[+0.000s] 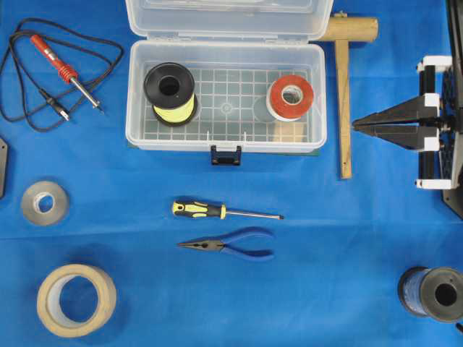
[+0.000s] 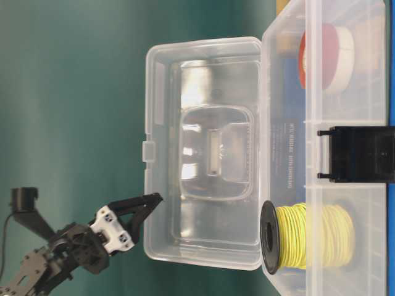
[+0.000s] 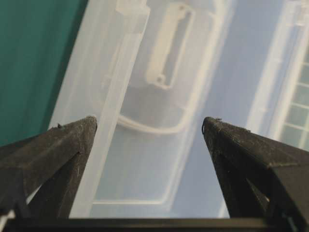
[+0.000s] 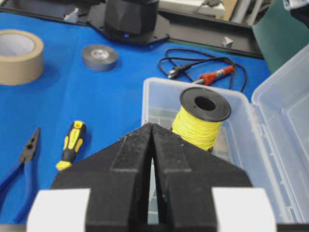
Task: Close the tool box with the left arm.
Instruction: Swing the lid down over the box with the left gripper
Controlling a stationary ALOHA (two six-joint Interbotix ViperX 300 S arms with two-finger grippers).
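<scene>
Blue cloth covers the bench (image 1: 304,289), and along its near edge in the overhead view lie a beige tape roll (image 1: 76,299) at the left and a dark spool (image 1: 432,293) at the right corner, with open cloth between them. Farther in, blue pliers (image 1: 230,246) and a yellow-handled screwdriver (image 1: 223,211) lie side by side mid-bench, well apart from a grey tape roll (image 1: 44,202) to the left. Beyond them sits the tool box (image 1: 226,141), its dark blue latch facing the near side and its clear lid (image 1: 228,18) standing open at the far edge. Inside, a yellow wire spool (image 1: 170,94) stands at the left end and a red-and-white tape roll (image 1: 290,97) at the right, bare grid floor between. A wooden mallet (image 1: 344,94) lies just beside the box's right wall, and a red soldering iron (image 1: 64,70) with its coiled cable rests far left. The right end effector (image 1: 358,126) hangs right of the mallet, fingers pressed together and holding nothing. In the table-level view the left end effector (image 2: 154,200) hovers just behind the lid's outer face, near its edge, fingers spread wide and holding nothing.
</scene>
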